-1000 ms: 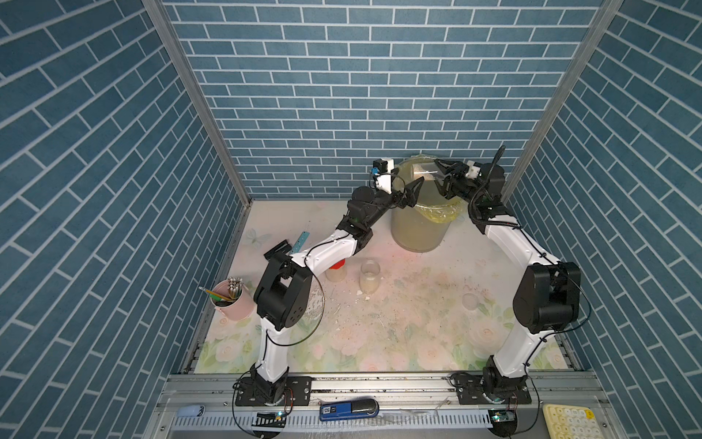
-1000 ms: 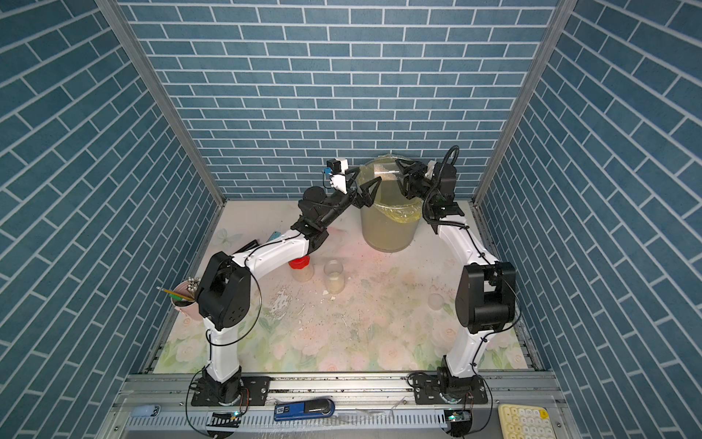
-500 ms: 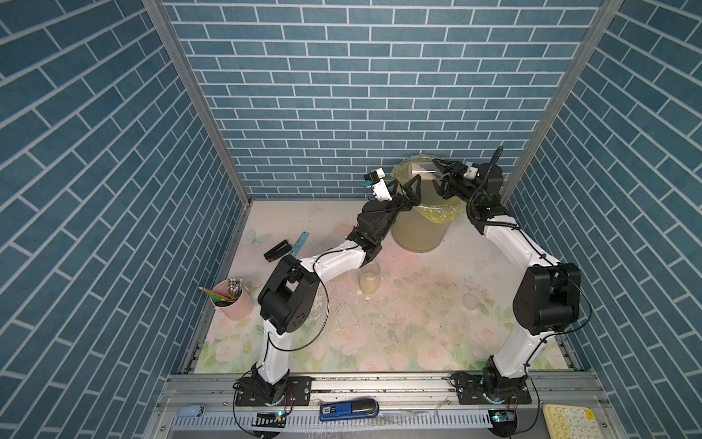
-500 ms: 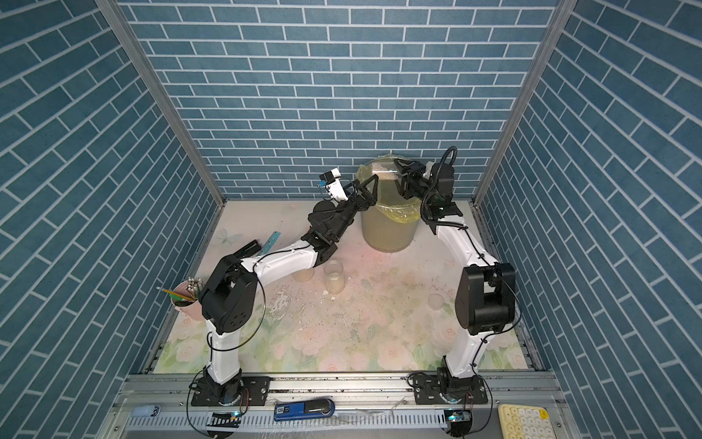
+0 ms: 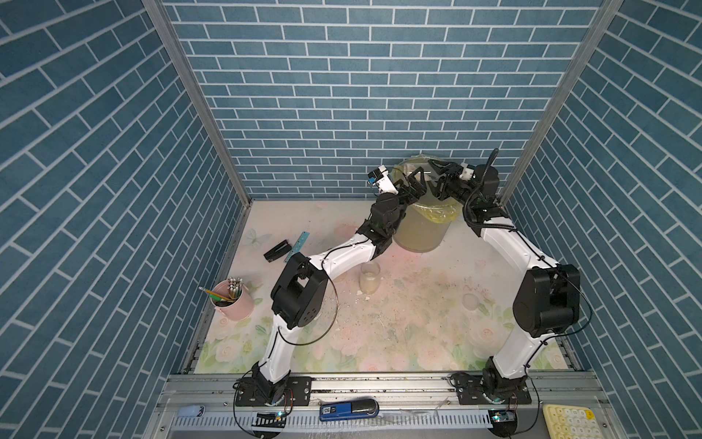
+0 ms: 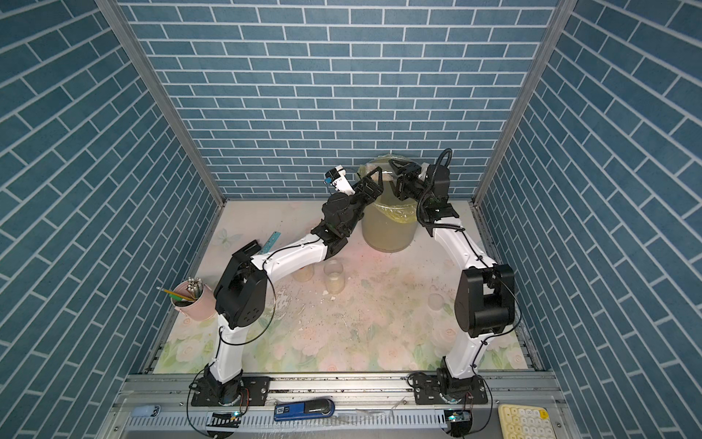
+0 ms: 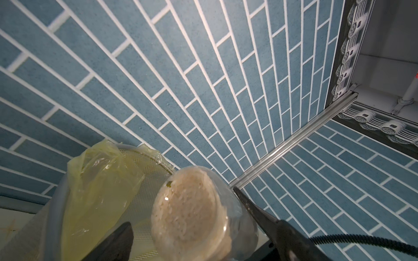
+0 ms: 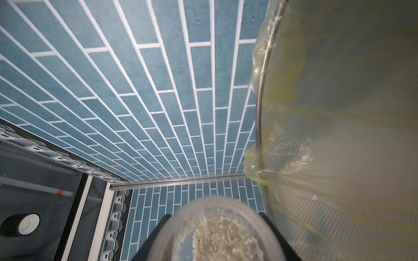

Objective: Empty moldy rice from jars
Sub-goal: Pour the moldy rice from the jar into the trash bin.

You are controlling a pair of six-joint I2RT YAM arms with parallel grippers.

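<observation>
At about one o'clock on the flowered table [image 5: 418,342], hard by the back wall, stands the translucent bin [image 5: 419,232] lined with a yellow bag [image 7: 99,180]. Above its rim the right gripper [image 8: 214,215], reaching in from five o'clock, is clamped on a clear jar [image 7: 192,214]. The left gripper [image 7: 181,205], coming from seven o'clock, has its jaws spread wide to either side of that jar's base, though I cannot tell if they touch it. Pale, clumpy moldy rice [image 8: 224,239] sits packed inside the jar.

A pink pencil cup [image 5: 237,306] stands apart from the bin [image 5: 419,233].
</observation>
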